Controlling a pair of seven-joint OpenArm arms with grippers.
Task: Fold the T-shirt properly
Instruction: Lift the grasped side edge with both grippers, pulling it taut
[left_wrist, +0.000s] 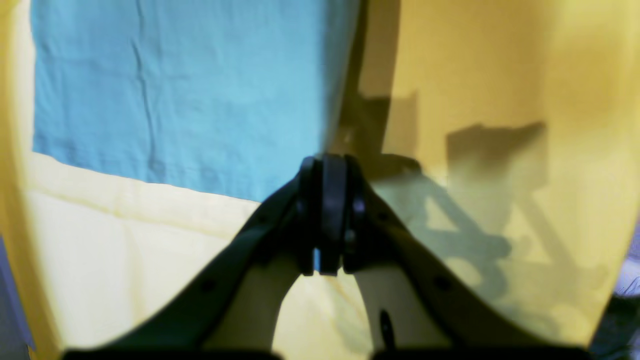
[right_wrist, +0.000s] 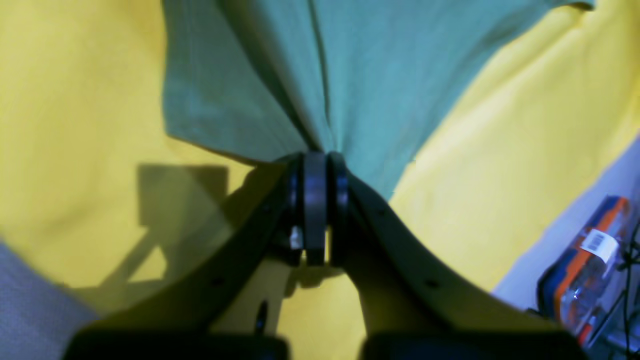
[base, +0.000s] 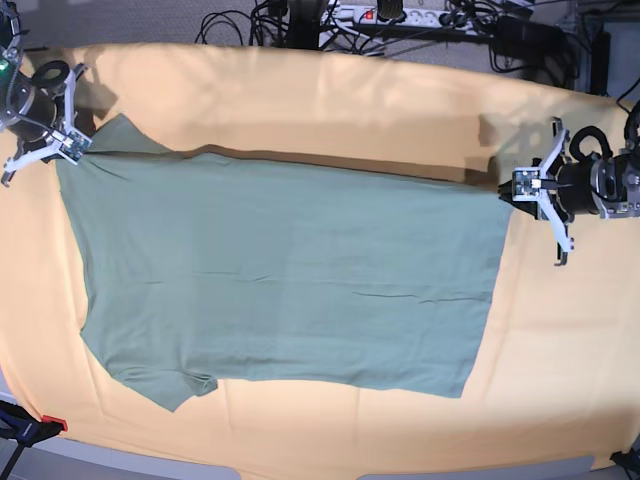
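The sage-green T-shirt (base: 280, 270) is stretched between my two grippers, its far edge lifted off the table, with a short sleeve (base: 170, 385) at the near left and its hem on the right. At the shirt's far left corner my right gripper (base: 75, 148) is shut on the cloth; in the right wrist view the fabric (right_wrist: 350, 75) bunches into its closed tips (right_wrist: 320, 157). My left gripper (base: 512, 188) is shut on the far right hem corner. The left wrist view shows the shirt's edge (left_wrist: 175, 90) running down into those closed tips (left_wrist: 327, 162).
A large pale orange-yellow cloth (base: 350, 100) covers the table under the shirt. Cables and a power strip (base: 390, 15) lie beyond the far edge. An orange and blue package (right_wrist: 590, 260) sits off the table beside the right arm. A red-tipped clamp (base: 30, 425) is at the near left corner.
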